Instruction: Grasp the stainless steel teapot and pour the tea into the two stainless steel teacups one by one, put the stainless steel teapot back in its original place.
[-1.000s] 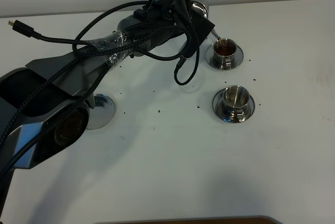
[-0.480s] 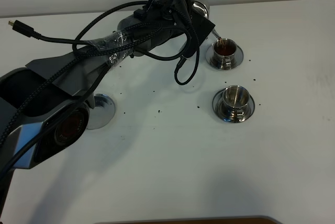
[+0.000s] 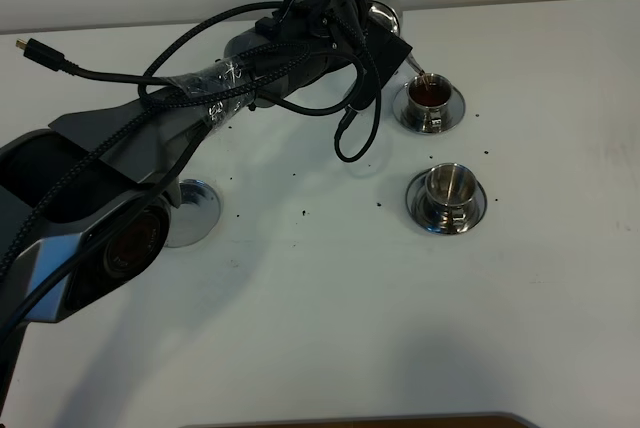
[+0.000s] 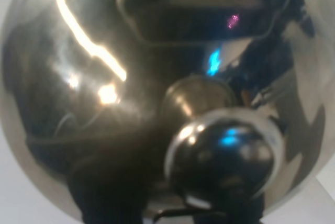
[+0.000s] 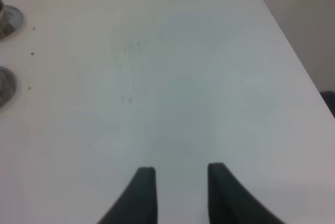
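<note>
1. The stainless steel teapot hangs tilted just behind the filled teacup, with its thin spout reaching that cup's rim.
2. The left gripper is hidden. Its wrist view shows only the pot's mirrored body and lid knob, so I cannot tell how its jaws stand.
3. The empty teacup stands on its saucer near the filled teacup, on the camera's side.
4. The base disc lies well apart from the filled teacup, to the left.
5. The right gripper has its fingers parted over the bare table, apart from the filled teacup.

The white table bears a steel base disc toward its left edge. A far saucer and a near saucer sit toward the far edge, with dark specks scattered between.
</note>
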